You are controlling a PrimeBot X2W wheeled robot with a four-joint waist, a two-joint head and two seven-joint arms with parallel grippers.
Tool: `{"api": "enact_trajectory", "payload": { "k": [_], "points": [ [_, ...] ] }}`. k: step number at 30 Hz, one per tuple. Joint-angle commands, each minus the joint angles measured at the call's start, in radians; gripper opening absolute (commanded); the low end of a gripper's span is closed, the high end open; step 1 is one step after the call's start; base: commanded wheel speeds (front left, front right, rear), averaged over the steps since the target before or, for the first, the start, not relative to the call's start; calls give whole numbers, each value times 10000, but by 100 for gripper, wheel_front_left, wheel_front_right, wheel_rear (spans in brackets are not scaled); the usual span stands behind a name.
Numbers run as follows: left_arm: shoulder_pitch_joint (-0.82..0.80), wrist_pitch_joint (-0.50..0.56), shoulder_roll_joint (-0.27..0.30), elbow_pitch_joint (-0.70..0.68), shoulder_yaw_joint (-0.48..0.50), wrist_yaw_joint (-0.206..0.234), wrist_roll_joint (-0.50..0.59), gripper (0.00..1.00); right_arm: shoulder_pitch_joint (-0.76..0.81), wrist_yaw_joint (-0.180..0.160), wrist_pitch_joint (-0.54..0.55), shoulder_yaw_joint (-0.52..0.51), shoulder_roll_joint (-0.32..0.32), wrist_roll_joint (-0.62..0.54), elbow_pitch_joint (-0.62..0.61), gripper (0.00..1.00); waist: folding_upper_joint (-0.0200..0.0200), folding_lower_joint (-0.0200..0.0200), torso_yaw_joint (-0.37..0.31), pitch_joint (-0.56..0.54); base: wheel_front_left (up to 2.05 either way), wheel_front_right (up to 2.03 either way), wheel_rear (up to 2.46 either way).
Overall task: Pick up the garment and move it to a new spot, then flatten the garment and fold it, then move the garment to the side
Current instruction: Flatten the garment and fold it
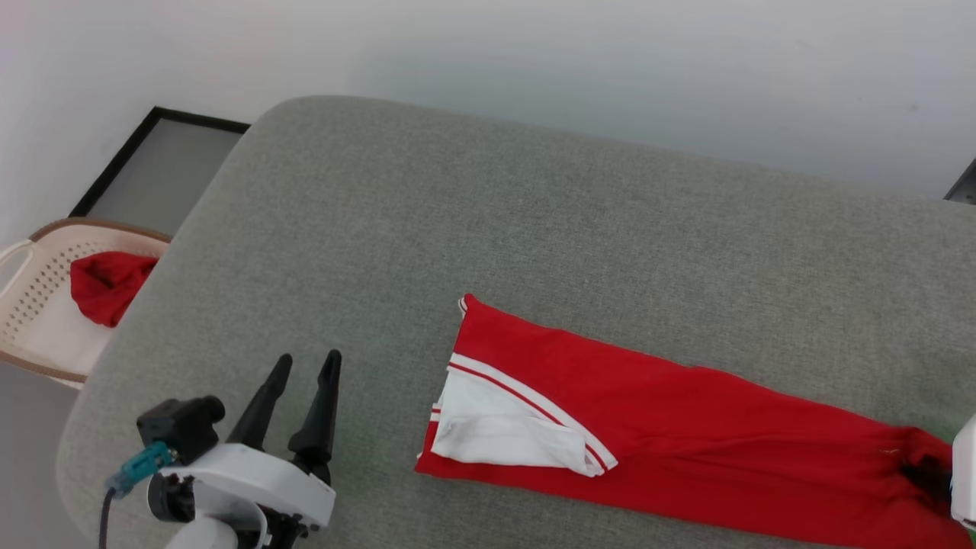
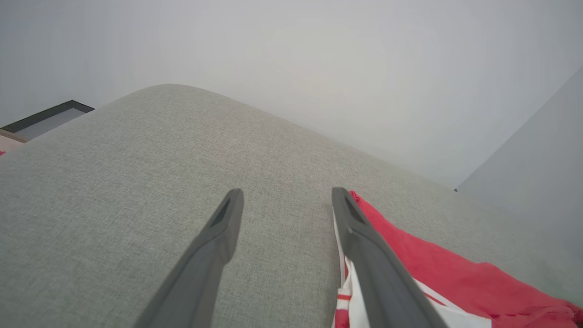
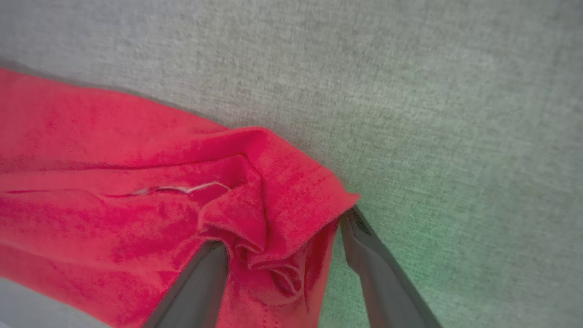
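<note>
The garment [image 1: 648, 396] lies as a long red strip across the grey padded surface [image 1: 457, 213], with a white sleeve folded on top at its left end. My left gripper [image 1: 306, 364] stands open just left of that end, holding nothing. In the left wrist view the left gripper [image 2: 288, 193] has its right finger beside the garment [image 2: 455, 273]. At the strip's right end, my right gripper [image 3: 282, 237] is open, and a bunched corner of the garment [image 3: 114, 182] sits between its fingers and drapes over their tips.
A cream perforated basket [image 1: 38, 320] holding a red cloth [image 1: 107, 286] stands off the surface's left edge. A dark-framed panel [image 1: 160, 168] lies behind it. A white wall runs along the far side. Bare grey padding stretches behind the garment.
</note>
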Motion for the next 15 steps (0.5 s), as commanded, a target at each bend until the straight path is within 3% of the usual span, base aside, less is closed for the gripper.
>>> {"api": "enact_trajectory", "payload": {
  "k": [1, 15],
  "points": [
    [-161, -37, -68, 63, 62, -92, 71, 100, 143, 4, 85, 361, 369, 124, 323, 0, 0, 0, 44, 69, 0, 0, 0],
    [-141, -37, -397, 450, 439, -418, 182, 100, -478, -39, -729, 64, -751, -223, 1011, 0, 0, 0, -192, 3, 0, 0, 0]
  ]
}}
